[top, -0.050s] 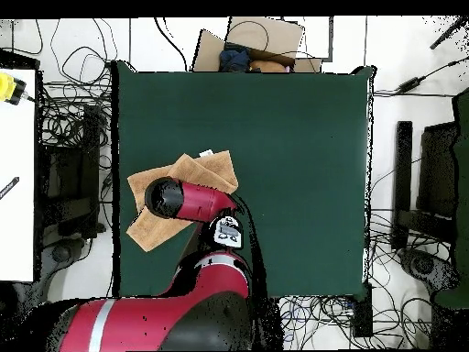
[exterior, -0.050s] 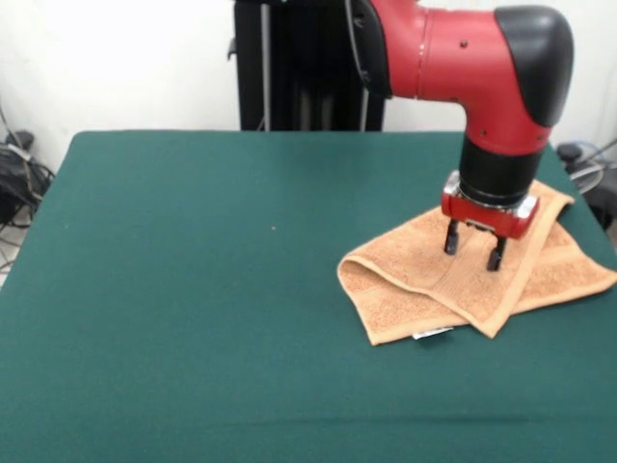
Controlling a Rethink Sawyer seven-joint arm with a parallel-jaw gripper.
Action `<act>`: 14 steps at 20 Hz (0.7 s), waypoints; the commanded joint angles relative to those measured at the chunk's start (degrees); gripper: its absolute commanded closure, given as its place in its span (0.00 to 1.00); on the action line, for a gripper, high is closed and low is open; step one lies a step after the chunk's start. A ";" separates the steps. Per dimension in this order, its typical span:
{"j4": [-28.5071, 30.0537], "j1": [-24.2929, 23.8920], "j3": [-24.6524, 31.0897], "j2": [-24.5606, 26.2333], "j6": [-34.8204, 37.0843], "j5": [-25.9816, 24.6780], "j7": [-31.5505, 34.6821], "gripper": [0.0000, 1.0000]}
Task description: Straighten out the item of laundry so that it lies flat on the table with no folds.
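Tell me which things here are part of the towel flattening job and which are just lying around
Part of the job:
- towel, folded over itself near the table's edge
- green table
- gripper, open, over the towel

Just lying about:
- cardboard box beyond the table
- cables on the floor
- white side table with a yellow object

The dark green felt-covered surface [exterior, -0.050s: 193,289] lies bare from 6 through 9 to 12 o'clock; the folded tan-orange terry towel [exterior, -0.050s: 405,289] blocks only 3 o'clock, front view.
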 commanded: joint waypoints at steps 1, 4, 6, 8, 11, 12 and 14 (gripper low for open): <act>-4.62 -0.44 7.78 9.38 -10.93 -1.44 6.22 0.00; -5.24 -0.11 7.18 9.52 -10.45 -1.53 5.92 0.00; -5.75 0.06 6.84 9.67 -10.09 -2.10 5.23 0.00; -6.20 0.63 6.09 9.67 -10.09 -2.62 5.13 0.00; -6.32 0.83 5.81 9.42 -9.15 -2.93 4.98 0.00; -6.39 0.84 5.78 9.37 -8.82 -3.01 4.92 1.00; -6.24 0.64 5.99 9.19 -8.36 -3.11 4.77 1.00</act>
